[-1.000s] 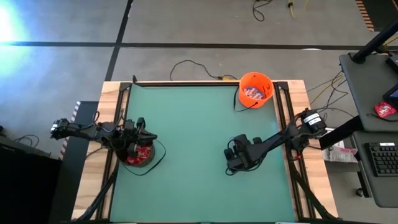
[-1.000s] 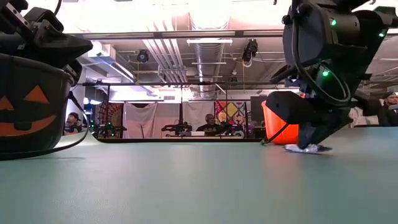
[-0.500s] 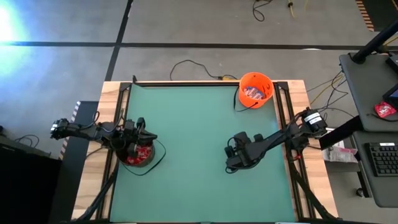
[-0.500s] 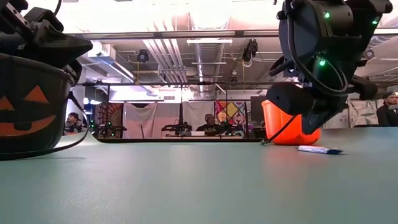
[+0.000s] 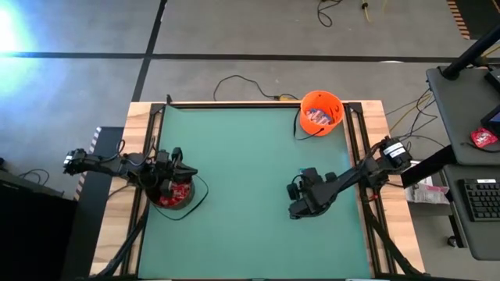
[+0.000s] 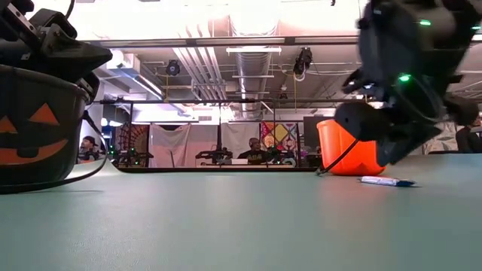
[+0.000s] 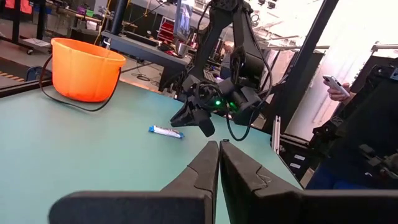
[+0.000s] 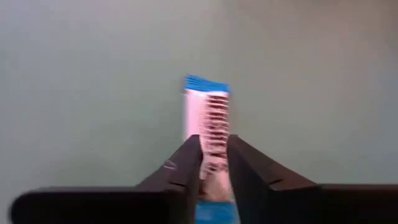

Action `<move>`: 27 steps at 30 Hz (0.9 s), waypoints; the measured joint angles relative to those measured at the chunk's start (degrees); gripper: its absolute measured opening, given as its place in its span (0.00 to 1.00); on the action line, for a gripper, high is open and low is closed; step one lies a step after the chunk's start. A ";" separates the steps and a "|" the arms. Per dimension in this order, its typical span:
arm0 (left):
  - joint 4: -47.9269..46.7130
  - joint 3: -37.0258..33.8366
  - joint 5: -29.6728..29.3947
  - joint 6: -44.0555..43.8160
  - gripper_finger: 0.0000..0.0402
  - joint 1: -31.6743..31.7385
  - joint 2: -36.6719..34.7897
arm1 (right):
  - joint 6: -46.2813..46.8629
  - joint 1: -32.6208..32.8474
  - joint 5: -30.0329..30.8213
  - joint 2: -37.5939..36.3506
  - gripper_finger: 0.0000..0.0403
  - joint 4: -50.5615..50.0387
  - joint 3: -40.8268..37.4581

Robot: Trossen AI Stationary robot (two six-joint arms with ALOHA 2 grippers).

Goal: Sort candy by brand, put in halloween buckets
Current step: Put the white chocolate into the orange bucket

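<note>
A: Bar [image 6: 385, 181] — one white-and-blue sweet lies flat on the table [image 5: 250, 234], on the near side of the orange bucket [image 5: 321, 112] and well apart from it.

B: Does the right gripper [image 5: 295, 209] have it?

A: No. It hangs just over the bar, jaws a narrow slit, nothing between them. The left gripper [image 7: 217, 163] is pinched shut and empty, over the black bucket [image 5: 173, 195] of red packets.

B: So, picking up?

A: I'd say so. Next: drop lower, straddle the bar, close, carry it to the orange bucket.
</note>
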 joint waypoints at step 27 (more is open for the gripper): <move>0.00 0.00 0.00 0.02 0.00 0.02 0.02 | 5.44 1.21 8.89 0.99 0.50 22.24 -13.25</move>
